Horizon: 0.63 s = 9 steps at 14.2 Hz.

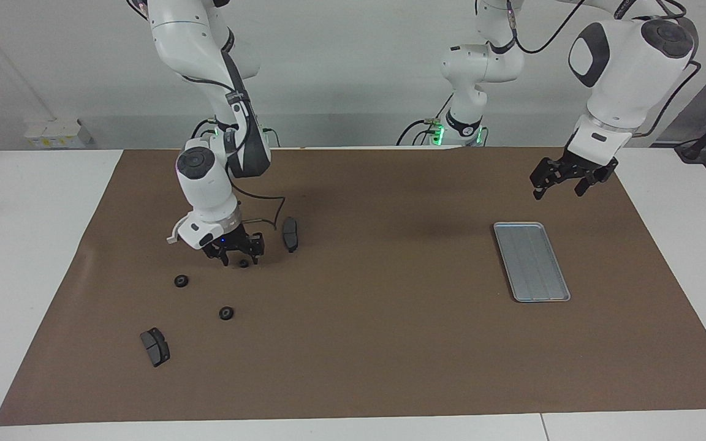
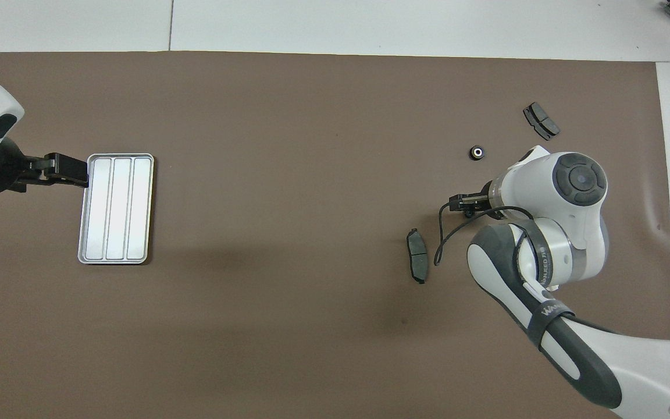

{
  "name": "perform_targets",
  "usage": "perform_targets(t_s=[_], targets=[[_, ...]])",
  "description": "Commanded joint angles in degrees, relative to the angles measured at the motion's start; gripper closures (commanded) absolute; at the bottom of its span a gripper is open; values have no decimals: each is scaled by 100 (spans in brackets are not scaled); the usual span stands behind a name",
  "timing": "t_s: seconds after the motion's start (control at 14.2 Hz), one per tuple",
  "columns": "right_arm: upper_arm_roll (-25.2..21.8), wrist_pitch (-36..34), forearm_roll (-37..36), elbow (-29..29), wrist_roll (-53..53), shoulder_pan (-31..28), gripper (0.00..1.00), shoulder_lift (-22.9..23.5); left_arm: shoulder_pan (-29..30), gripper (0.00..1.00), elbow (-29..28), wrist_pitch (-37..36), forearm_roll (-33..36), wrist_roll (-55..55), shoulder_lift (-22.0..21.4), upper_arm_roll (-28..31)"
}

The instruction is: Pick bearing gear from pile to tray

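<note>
The pile lies on the brown mat toward the right arm's end. It holds three small black gears [image 1: 181, 281] [image 1: 226, 313] [image 1: 243, 263] and two dark brake pads [image 1: 290, 233] [image 1: 155, 346]. My right gripper [image 1: 241, 256] is open and low at the mat, its fingers on either side of the gear nearest the robots. In the overhead view the right gripper [image 2: 466, 205] shows, with one gear [image 2: 477, 152] and both pads [image 2: 417, 255] [image 2: 541, 120]. The silver tray [image 1: 531, 262] [image 2: 117, 208] is empty. My left gripper [image 1: 560, 187] [image 2: 64, 169] hangs open above the mat beside the tray. I cannot make out the white bracket.
The brown mat [image 1: 359, 343] covers most of the white table. A black cable [image 2: 445, 233] loops from the right wrist above the mat near the closer brake pad. A wide stretch of mat lies between the pile and the tray.
</note>
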Motion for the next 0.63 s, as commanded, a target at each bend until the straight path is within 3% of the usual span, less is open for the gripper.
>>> perform_targets(t_s=[0.0,0.14,0.56], targets=[[8,200,124,-205,-49,-8,28,-80,62,0,-182,41,96,18,-166,-35],[8,252,124,-214,-40,-8,37,-53,62,0,-182,41,96,18,-166,-35],[8,437,124,-232,-40,-8,38,43,62,0,-182,41,96,18,-166,-35]])
